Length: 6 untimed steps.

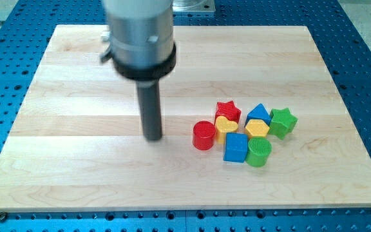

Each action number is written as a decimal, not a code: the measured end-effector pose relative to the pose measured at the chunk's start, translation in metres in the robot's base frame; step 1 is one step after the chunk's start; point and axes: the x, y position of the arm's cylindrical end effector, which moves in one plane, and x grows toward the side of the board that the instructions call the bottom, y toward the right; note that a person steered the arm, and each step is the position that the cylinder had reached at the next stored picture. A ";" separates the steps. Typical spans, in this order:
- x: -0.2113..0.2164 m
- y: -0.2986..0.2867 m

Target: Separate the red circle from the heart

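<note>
The red circle (203,135) stands on the wooden board (76,174), right of centre. It touches the left side of the yellow heart (225,125). My tip (153,136) rests on the board to the view's left of the red circle, with a gap of about a block's width between them. The heart sits at the left of a tight cluster of blocks.
The cluster also holds a red star (228,110) above the heart, a blue triangle (258,114), a yellow hexagon (257,128), a green star (283,122), a blue cube (236,147) and a green cylinder (259,153). Blue perforated table surrounds the board.
</note>
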 end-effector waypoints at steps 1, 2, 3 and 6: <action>0.019 0.046; 0.011 0.100; -0.026 0.115; -0.076 0.102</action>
